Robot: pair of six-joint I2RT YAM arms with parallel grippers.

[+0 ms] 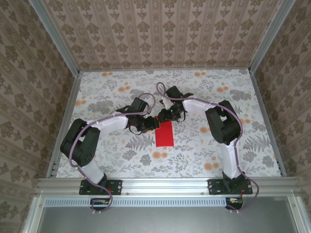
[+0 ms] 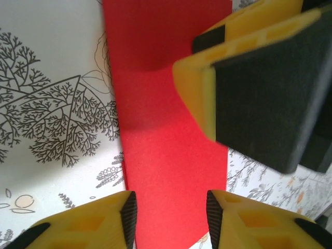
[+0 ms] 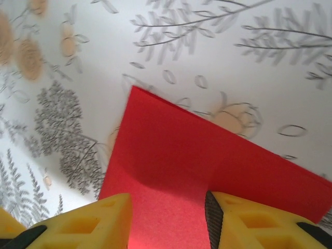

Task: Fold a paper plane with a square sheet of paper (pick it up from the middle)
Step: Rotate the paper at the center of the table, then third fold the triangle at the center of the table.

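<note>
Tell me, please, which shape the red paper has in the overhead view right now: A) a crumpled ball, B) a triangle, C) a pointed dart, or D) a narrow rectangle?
D: seen from above, the sheet of paper lies on the table as a long red rectangle with straight parallel sides and squared corners.

The thin, bright red matte paper sheet [image 1: 165,134] lies flat near the middle of the floral-printed white tabletop [image 1: 218,160]. It is an unmarked narrow rectangle with straight edges, its long sides running near to far.
</note>
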